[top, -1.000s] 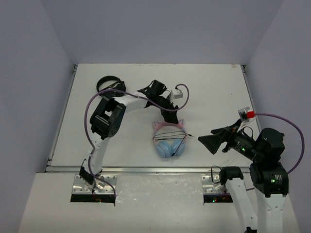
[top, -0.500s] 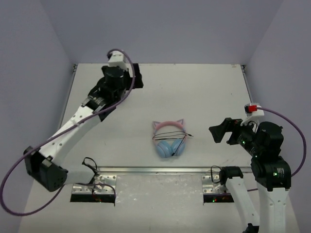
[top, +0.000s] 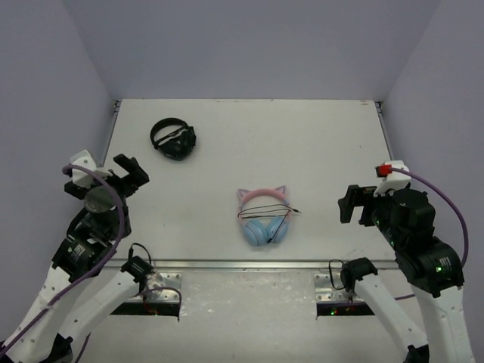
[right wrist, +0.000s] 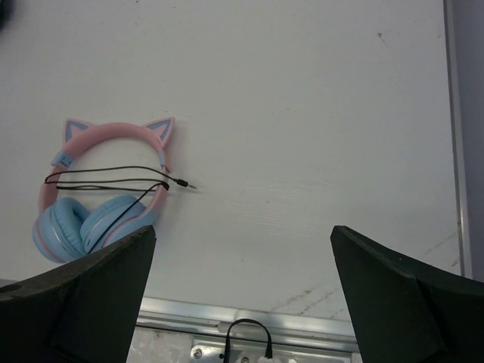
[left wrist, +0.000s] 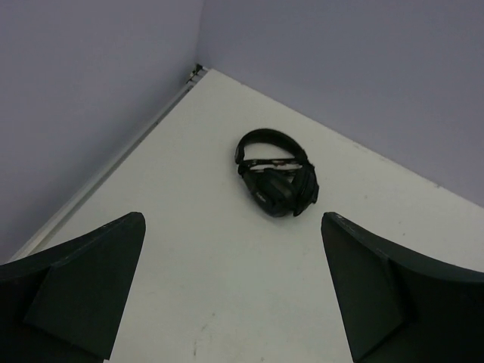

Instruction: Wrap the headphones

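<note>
Near the middle of the white table (top: pixel 325 144), a little toward its near edge, the over-ear headphones with the pink cat-ear headband and light blue round cups (top: pixel 263 215) are seen lying flat. The ears are pointed at the far edge and the two cups are tucked side by side toward the near edge. The thin black cable (right wrist: pixel 113 181) is stretched in a few strands across the headband's opening, from one side to the other. Its small plug (right wrist: pixel 184 183) is laid on the table just beside the headband's right side.

Over at the table's left edge, the left gripper (top: pixel 104 180) is held in the air, fingers spread wide and nothing caught between them. An all-black pair of headphones (top: pixel 173 139) is seen toward the far left corner, well apart from the pink pair and from that gripper.

Near the right edge, the right gripper (top: pixel 348 205) is held just as wide apart, with nothing grasped. It is pointed down at the table to the right of the pink headphones, which are well apart from it.
</note>
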`<control>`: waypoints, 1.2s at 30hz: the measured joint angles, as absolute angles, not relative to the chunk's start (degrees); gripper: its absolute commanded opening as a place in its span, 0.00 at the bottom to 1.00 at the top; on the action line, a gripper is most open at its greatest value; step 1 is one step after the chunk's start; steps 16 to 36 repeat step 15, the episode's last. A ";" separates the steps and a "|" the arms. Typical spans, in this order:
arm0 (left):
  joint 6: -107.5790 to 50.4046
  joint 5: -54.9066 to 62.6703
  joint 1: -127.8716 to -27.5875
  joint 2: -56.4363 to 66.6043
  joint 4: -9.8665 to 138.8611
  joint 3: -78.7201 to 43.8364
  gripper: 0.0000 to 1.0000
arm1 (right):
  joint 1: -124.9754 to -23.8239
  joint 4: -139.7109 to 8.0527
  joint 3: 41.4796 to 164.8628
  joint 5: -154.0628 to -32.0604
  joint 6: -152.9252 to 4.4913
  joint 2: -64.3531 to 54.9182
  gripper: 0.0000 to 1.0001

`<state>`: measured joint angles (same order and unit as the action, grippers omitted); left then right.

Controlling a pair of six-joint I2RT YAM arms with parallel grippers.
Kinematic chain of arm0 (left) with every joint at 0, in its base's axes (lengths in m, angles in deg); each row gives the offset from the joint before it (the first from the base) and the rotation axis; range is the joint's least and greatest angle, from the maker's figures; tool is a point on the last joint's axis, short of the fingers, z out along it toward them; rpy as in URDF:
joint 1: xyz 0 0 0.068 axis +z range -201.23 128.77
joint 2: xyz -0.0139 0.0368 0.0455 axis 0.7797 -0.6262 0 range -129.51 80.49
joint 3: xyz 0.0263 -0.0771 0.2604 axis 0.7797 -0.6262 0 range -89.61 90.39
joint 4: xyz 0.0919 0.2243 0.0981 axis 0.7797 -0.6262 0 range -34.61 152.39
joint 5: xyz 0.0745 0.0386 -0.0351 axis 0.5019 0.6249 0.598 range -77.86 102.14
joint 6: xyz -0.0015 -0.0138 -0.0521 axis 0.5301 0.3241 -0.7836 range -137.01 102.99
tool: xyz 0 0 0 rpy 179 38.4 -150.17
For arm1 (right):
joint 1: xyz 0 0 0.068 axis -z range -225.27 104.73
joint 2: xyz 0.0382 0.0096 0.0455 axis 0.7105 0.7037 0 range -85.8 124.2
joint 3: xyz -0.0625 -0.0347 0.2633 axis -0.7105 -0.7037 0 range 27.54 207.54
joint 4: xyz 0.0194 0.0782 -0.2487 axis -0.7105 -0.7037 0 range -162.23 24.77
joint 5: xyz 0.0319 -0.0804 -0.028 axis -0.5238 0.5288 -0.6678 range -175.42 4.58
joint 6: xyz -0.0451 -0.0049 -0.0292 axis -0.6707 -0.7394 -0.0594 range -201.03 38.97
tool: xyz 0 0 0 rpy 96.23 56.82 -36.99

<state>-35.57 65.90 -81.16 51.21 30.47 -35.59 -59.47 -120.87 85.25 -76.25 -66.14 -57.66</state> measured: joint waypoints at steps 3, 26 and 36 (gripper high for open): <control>-35.55 64.72 -81.10 51.72 29.53 -41.36 1.00 | -61.15 -121.02 85.18 -73.37 -66.55 -57.68 0.99; -35.53 63.32 -80.70 58.01 30.12 -44.82 1.00 | -61.61 -120.70 83.35 -73.59 -66.70 -57.90 0.99; -35.53 63.32 -80.70 58.01 30.12 -44.82 1.00 | -61.61 -120.70 83.35 -73.59 -66.70 -57.90 0.99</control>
